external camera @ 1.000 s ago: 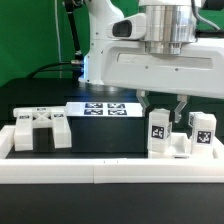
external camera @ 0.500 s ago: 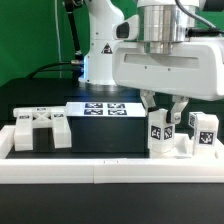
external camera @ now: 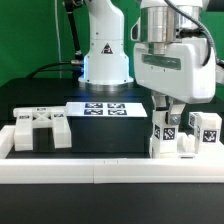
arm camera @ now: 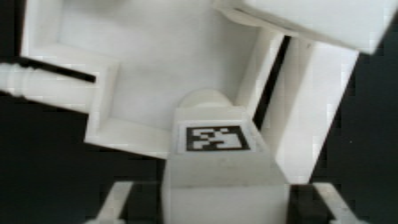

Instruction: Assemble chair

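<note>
1. Currently one leg (external camera: 160, 140) stands upright at the exterior view's right, just behind the rail (external camera: 100, 172), with its tag facing the camera.
2. The gripper (external camera: 167, 115) hangs over it, jaws clamped on the leg's sides; the wrist view shows the leg filling the gap between them.
3. A second leg (external camera: 205, 128) stands just beside it, farther right, free of the gripper.
4. The backrest lies well apart at the left; the marker board (external camera: 103, 108) lies between them, farther back.
5. Count: two legs, one seat block, one backrest.
6. All rest on a black table (external camera: 100, 140) before a green backdrop (external camera: 30, 40).
</note>
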`<state>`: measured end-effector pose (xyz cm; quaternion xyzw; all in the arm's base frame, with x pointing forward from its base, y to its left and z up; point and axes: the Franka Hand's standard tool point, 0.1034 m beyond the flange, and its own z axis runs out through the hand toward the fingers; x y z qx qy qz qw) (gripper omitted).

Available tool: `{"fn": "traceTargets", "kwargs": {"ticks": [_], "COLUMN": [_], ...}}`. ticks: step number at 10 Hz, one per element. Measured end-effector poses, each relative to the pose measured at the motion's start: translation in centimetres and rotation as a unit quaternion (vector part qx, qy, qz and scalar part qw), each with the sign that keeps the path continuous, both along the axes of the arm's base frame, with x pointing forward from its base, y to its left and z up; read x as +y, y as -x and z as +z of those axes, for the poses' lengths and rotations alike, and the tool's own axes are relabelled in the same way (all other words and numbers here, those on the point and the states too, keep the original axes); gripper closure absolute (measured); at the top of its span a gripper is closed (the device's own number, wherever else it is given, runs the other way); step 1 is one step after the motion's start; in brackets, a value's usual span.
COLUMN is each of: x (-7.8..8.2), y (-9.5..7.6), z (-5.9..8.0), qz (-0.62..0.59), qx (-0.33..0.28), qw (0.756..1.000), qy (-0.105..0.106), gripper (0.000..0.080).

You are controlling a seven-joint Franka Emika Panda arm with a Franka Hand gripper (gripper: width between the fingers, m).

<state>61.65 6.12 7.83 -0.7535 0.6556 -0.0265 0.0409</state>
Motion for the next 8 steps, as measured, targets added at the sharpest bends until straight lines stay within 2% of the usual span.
{"fn": "traceTargets", "kwargs": {"ticks": [3, 4, 5, 6, 8], "x": [0.07, 0.00, -0.15, -0.12, 0.16], "y": [0.03, 0.00, -0.08, -0.04, 0.06], "z": [-0.02, 0.04, 0.18, 0.15, 0.06], "qz": [-0.023, 0.004, 0.044, 0.063, 0.144], "qx": [0.001, 0.000, -0.002, -0.002, -0.003], "qw": [1.000, 1.000, 0.999, 0.998, 0.989], "qy": [-0.003, 0.000, 0.004, 0.006, 0.013], "gripper": [0.0505, 0.0274, 0.0274, 0.0189, 0.0152]}}
